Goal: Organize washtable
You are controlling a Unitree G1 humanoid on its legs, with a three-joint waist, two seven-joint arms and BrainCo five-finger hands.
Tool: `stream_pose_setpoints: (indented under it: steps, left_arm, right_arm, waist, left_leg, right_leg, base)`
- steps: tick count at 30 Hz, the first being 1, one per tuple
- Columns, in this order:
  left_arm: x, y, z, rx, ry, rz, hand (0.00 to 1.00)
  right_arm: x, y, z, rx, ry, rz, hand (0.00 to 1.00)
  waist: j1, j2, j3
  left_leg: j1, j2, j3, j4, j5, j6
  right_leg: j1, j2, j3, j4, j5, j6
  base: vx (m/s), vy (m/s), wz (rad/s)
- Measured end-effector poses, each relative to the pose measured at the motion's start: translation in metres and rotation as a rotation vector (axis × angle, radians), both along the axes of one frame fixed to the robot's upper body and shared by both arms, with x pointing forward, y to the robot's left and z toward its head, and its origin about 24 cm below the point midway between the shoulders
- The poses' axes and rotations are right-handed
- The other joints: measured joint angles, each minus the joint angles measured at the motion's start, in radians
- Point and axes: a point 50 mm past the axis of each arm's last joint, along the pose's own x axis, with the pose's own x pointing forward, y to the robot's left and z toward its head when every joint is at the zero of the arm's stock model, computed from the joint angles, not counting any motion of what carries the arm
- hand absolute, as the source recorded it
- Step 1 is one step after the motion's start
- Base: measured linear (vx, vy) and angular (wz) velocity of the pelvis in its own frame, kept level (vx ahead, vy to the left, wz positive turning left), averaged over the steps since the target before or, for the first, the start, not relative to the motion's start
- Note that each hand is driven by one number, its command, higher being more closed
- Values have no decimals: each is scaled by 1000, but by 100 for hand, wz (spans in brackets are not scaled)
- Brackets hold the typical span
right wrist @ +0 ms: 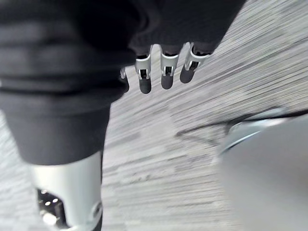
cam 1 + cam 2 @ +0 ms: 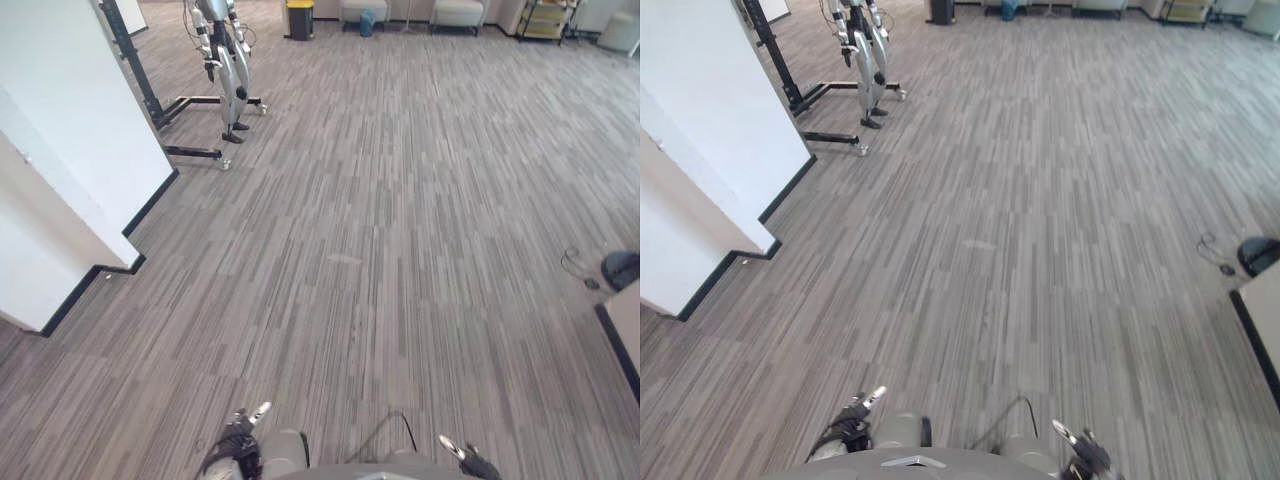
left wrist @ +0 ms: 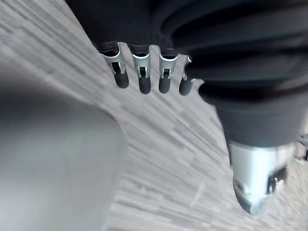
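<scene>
While the left robot hand (image 2: 238, 440) and right robot hand (image 2: 468, 465) hang loose-fingered and empty over the grey floor (image 2: 400, 250), a pale dark-edged slab (image 2: 625, 318), maybe the bench, sits far right.

Illum.: bright, even, diffuse across scene. Floor (image 2: 420, 230) uniformly lit w/ faint pale scrap at centre. White wall (image 2: 70, 110) approx. washed out. Shadows soft.

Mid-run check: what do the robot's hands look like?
Both match: left hand and right hand have slim silver fingers with rounded dark tips, a chunky silver thumb, and a black ribbed cover over back and wrist.
</scene>
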Motion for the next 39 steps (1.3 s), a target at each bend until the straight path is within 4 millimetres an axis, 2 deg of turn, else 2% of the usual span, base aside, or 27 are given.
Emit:
stream_pose_setpoints:
  steps: [1,2,4,5,6,7,8,9,10,12,14,16,18,20,22,23,24,25,26,28,31,32,33,34,35,37,39]
  left_arm:
    - [-2,3,0,2,6,10,0]
    - [-14,10,-4,7,49,45,0]
    - [-49,9,-13,-14,162,79,0]
    - [-59,8,-16,-16,207,79,0]
    - [-81,8,-20,-29,298,88,0]
    - [-88,14,-20,-21,324,99,0]
    - [-88,18,-19,-10,325,93,0]
    - [-85,23,-18,12,329,58,0]
    - [-84,23,-18,14,331,43,0]
    - [-66,19,-17,15,289,14,0]
    - [-32,17,-12,28,192,-24,0]
    - [7,6,-4,28,82,-77,0]
    - [52,-12,13,9,-81,-104,0]
    - [64,-24,20,-6,-150,-99,0]
    - [50,-28,14,-20,-118,-86,0]
    - [43,-29,11,-30,-96,-73,0]
    - [39,-32,9,-40,-88,-65,0]
    - [29,-33,5,-57,-59,-36,0]
    - [22,-29,3,-53,-44,-16,0]
    - [4,-20,-4,-45,20,16,0]
    - [-8,-9,-7,-37,47,44,0]
    - [-11,-9,-8,-43,53,63,0]
    - [-13,-8,-8,-45,61,73,0]
    - [-14,-8,-9,-46,65,75,0]
    - [-17,-5,-10,-41,79,87,0]
    - [-23,7,-11,-16,113,95,0]
    - [-25,12,-11,-5,129,88,0]
  right_arm:
    - [13,1,4,1,-38,8,0]
    - [38,5,12,5,-113,21,0]
    - [52,5,18,2,-169,11,0]
    - [50,7,17,9,-165,2,0]
    - [39,12,11,36,-135,-25,0]
    - [25,19,4,65,-101,-63,0]
    - [19,21,2,76,-88,-82,0]
    - [3,25,-4,95,-45,-105,0]
    - [-6,26,-7,102,-18,-108,0]
    - [-19,17,-9,93,12,-105,0]
    - [-23,15,-9,89,7,-109,0]
    - [-23,13,-7,78,-6,-111,0]
    - [-26,14,-7,76,-4,-110,0]
    - [-25,14,-7,76,-4,-104,0]
    - [-27,12,-7,70,2,-95,0]
    - [-23,15,-7,77,1,-79,0]
    - [-19,13,-6,69,-1,-60,0]
    - [-15,9,-4,51,-10,-34,0]
    - [-10,6,-2,38,-18,-20,0]
    - [-3,7,-1,33,-30,-15,0]
    - [13,17,1,69,-75,-45,0]
    - [19,18,3,70,-93,-43,0]
    - [22,19,4,71,-103,-41,0]
    - [22,18,4,69,-102,-40,0]
    - [19,23,2,80,-90,-38,0]
    - [6,36,-4,109,-55,-26,0]
    - [-2,37,-6,111,-33,-25,0]
  waist:
    - [6,-6,-1]
    - [23,-14,-3]
    - [37,-19,-12]
    - [40,-25,-19]
    - [47,-36,-39]
    - [46,-69,-43]
    - [44,-87,-35]
    - [30,-107,-23]
    - [21,-105,-21]
    - [-4,-61,-9]
    - [-7,-35,-9]
    - [-24,-36,-1]
    - [-32,-44,-3]
    - [-33,-50,-8]
    - [-36,-30,-33]
    - [-36,-38,-38]
    - [-32,-18,-31]
    - [-23,18,-12]
    - [-16,24,-6]
    - [-9,39,-8]
    - [2,21,-3]
    - [-2,22,-3]
    - [-1,25,-5]
    - [0,27,-6]
    - [4,15,-8]
    - [-7,-32,-20]
    - [-6,-54,-39]
  left_leg:
    - [-16,-5,9,-108,-3,6]
    - [-10,-22,14,-400,7,9]
    - [4,-44,-20,-722,126,-25]
    - [6,-53,-14,-700,175,-33]
    - [10,-75,6,-650,197,10]
    - [29,-115,22,-620,137,41]
    - [56,-138,32,-615,113,56]
    - [117,-182,45,-612,70,82]
    - [152,-196,43,-612,52,94]
    - [323,-199,32,-673,10,118]
    - [426,-190,14,-772,3,118]
    - [499,-183,-21,-819,-8,118]
    - [527,-179,-56,-806,-76,95]
    - [556,-178,-76,-760,-155,79]
    - [599,-143,-86,-720,-213,53]
    - [517,-124,-92,-518,-208,36]
    - [441,-93,-101,-324,-156,-22]
    - [347,-44,-110,-96,-16,-67]
    - [307,-19,-109,-8,52,-74]
    - [233,17,-81,107,50,-60]
    - [185,36,22,-129,-24,-24]
    - [197,28,36,-349,-32,-29]
    - [238,12,20,-614,-4,-41]
    - [255,5,4,-725,76,-37]
    - [285,-17,12,-764,140,-32]
    - [326,-54,39,-814,138,-24]
    - [344,-77,57,-849,140,-19]
  right_leg:
    - [26,-7,14,-18,4,22]
    - [72,-27,36,-48,-14,47]
    - [150,-59,68,-79,-67,85]
    - [165,-74,78,-74,-80,91]
    - [148,-99,88,14,-86,94]
    - [68,-144,88,236,-69,124]
    - [17,-172,90,377,-30,158]
    - [-70,-222,94,620,119,193]
    - [-105,-241,88,716,167,204]
    - [-216,-252,16,871,128,136]
    - [-299,-229,-56,758,77,115]
    - [-313,-218,-146,477,61,111]
    - [-298,-216,-202,37,144,127]
    - [-306,-217,-164,-26,191,121]
    - [-304,-190,-151,44,239,92]
    - [-299,-190,-172,96,237,75]
    - [-271,-174,-197,104,208,65]
    - [-210,-136,-211,92,177,48]
    - [-184,-118,-216,81,163,41]
    - [-99,-87,-215,29,147,29]
    - [18,-91,-194,-87,156,43]
    - [37,-98,-184,-111,157,44]
    - [43,-99,-169,-120,154,50]
    - [42,-95,-161,-122,148,62]
    - [55,-113,-137,-125,130,90]
    - [69,-152,-128,-139,122,107]
    - [70,-169,-121,-145,123,109]
  base:
    - [280,-26,-63]
    - [-9,52,-56]
    - [142,112,-55]
    - [577,155,-45]
    - [738,163,-23]
    - [691,156,-5]
    - [522,156,28]
    - [309,119,33]
    - [284,110,26]
    - [104,35,-2]
    - [-157,-12,7]
    - [-336,8,48]
    - [-330,72,57]
    - [-34,-56,24]
    - [241,-201,24]
    - [333,-257,38]
    - [340,-334,30]
    - [248,-263,6]
    - [306,-240,-15]
    - [328,-182,-16]
    - [24,-76,-18]
    - [-179,-10,-33]
    - [-203,20,-37]
    - [-32,77,-47]
    - [129,100,-31]
    - [266,87,-19]
    - [229,60,-11]
